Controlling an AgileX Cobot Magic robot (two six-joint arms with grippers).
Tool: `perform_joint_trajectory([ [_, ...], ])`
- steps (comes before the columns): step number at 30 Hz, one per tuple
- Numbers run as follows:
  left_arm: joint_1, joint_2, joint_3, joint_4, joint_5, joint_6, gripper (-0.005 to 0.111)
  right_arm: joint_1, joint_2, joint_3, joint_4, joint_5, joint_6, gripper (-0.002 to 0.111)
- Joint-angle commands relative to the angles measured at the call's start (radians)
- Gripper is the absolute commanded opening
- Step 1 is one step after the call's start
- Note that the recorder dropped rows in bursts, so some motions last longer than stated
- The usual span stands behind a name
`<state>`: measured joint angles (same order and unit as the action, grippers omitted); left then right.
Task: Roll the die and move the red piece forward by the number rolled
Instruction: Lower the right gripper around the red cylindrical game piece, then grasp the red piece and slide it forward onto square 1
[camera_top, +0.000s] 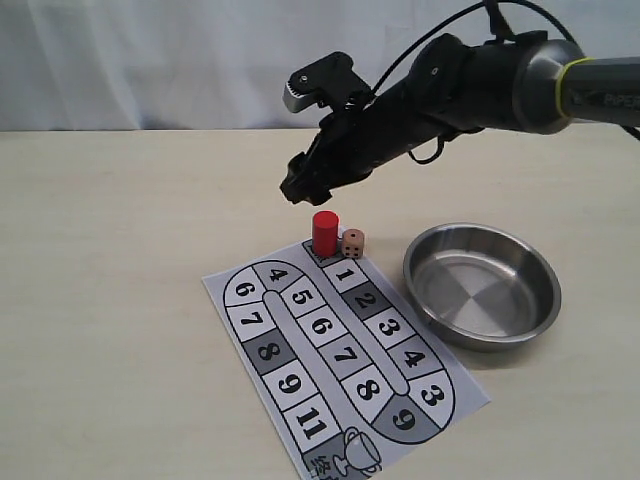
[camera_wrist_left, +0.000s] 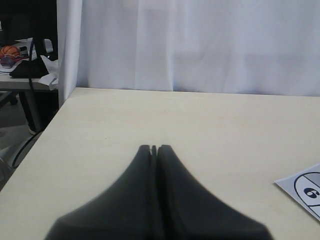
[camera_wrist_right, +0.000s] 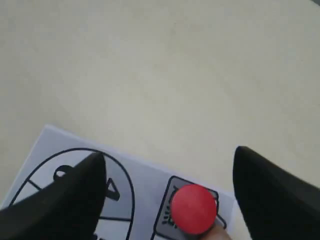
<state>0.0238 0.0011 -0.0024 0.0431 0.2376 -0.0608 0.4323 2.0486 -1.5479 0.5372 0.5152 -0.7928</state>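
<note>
Pale tabletop (camera_top: 120, 250); board (camera_top: 340, 360) cut off below. Smooth red piece (camera_top: 324, 232) upright beside die (camera_top: 352, 242). Right jaws apart above it; left jaws closed.

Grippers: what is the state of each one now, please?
Left gripper: closed, nothing held.
Right gripper: open, empty, hovering above the red piece.

The red piece (camera_top: 324, 232), a plain smooth red cylinder, is standing upright on the end square just before number 1 on the game board (camera_top: 345, 355). The die (camera_top: 352, 243), a small pale cube with dark pips, is sitting flat right beside it, shorter than the piece
</note>
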Motion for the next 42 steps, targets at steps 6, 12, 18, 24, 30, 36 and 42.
perform_joint_trajectory([
  [6,0.000,-0.001,0.002,-0.001,-0.004,-0.004,0.000,0.010,0.085,0.007,-0.037,-0.133,0.084,0.068],
  [12,0.000,-0.001,0.002,-0.001,-0.010,-0.004,0.000,0.001,0.137,0.007,-0.048,-0.193,0.114,0.068],
  [18,0.000,-0.001,0.002,-0.001,-0.010,-0.004,0.000,-0.001,0.137,0.007,-0.048,-0.171,0.188,0.068],
  [24,0.000,-0.001,0.002,-0.001,-0.010,-0.004,0.000,-0.016,0.137,0.007,-0.063,-0.120,0.284,0.068],
  [30,0.000,-0.001,0.002,-0.001,-0.004,-0.004,0.000,-0.016,0.177,0.007,-0.063,-0.109,0.284,0.068],
  [36,0.000,-0.001,0.002,-0.001,-0.004,-0.004,0.000,-0.016,0.177,0.007,-0.063,-0.109,0.284,0.067],
  [42,0.000,-0.001,0.002,-0.001,-0.004,-0.004,0.000,-0.016,0.177,0.007,-0.063,-0.098,0.284,0.036],
])
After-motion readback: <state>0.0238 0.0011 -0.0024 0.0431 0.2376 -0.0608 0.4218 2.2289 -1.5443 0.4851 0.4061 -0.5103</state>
